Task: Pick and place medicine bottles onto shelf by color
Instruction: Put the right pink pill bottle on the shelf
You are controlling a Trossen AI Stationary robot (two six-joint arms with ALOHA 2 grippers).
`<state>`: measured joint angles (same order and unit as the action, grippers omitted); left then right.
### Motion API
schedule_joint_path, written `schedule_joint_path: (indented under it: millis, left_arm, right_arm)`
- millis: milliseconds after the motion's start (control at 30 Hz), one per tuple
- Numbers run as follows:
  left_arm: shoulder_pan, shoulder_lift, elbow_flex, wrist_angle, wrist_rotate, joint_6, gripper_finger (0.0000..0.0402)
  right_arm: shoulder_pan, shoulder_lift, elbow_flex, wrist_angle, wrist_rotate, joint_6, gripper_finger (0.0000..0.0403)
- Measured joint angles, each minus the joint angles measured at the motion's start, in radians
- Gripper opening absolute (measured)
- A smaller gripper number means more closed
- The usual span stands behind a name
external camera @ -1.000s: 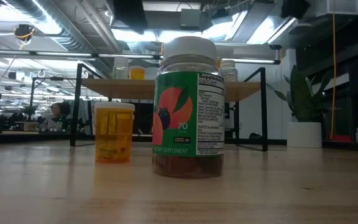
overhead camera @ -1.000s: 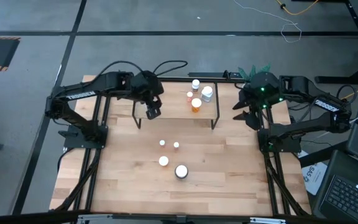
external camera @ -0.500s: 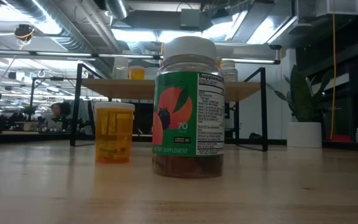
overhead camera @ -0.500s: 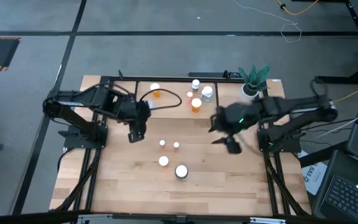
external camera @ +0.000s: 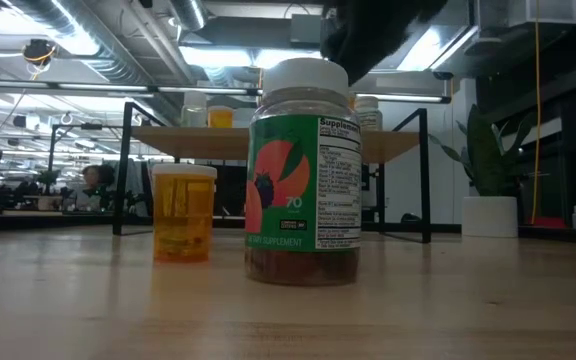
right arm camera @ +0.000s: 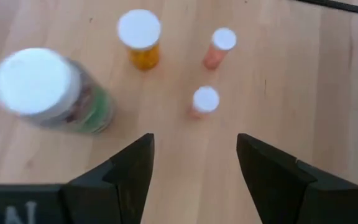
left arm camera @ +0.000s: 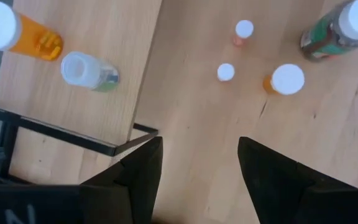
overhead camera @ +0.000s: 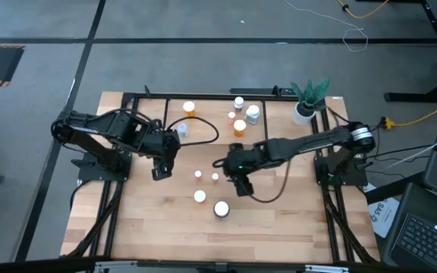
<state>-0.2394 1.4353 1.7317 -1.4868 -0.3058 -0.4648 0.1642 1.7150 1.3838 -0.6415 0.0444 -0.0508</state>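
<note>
Four white-capped bottles stand on the table: two small ones (overhead camera: pixel 198 174) (overhead camera: pixel 215 177), an orange one (overhead camera: pixel 199 196) and a big green-labelled one (overhead camera: pixel 221 208). The shelf (overhead camera: pixel 211 123) stands at the far side. An orange bottle (overhead camera: pixel 189 108) and a clear bottle (overhead camera: pixel 182 130) are on its left part, and several bottles (overhead camera: pixel 240 127) on its right part. My left gripper (overhead camera: pixel 158 171) is open and empty beside the shelf's near left leg. My right gripper (overhead camera: pixel 241 186) is open and empty above the table, just right of the loose bottles.
A white pot with a green plant (overhead camera: pixel 304 110) stands at the table's far right corner. A black cable (overhead camera: pixel 203 136) loops over the shelf's left part. The table's near edge is bare wood.
My right gripper has swung from the far right by the plant toward the table's middle, down over the loose bottles. My left gripper has drawn back from over the shelf's left part toward the near left, and the orange and clear bottles there now show.
</note>
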Motion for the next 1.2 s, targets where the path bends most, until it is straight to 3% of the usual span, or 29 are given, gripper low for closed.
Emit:
schedule_joint_path:
  millis: [233,400,1200]
  left_arm:
    - [0.001,0.000,0.000,-0.002,-0.023,0.003,0.0204]
    - [0.001,0.000,0.000,-0.005,-0.025,0.003,0.0204]
    - [0.001,0.001,-0.001,-0.009,-0.027,0.004,0.0204]
  right_arm:
    - [-0.059,0.099,0.000,0.160,-0.025,-0.085,0.0232]
    - [-0.094,0.153,0.000,0.231,-0.128,-0.085,0.0232]
    - [-0.095,0.277,0.000,0.287,-0.117,-0.057,0.0232]
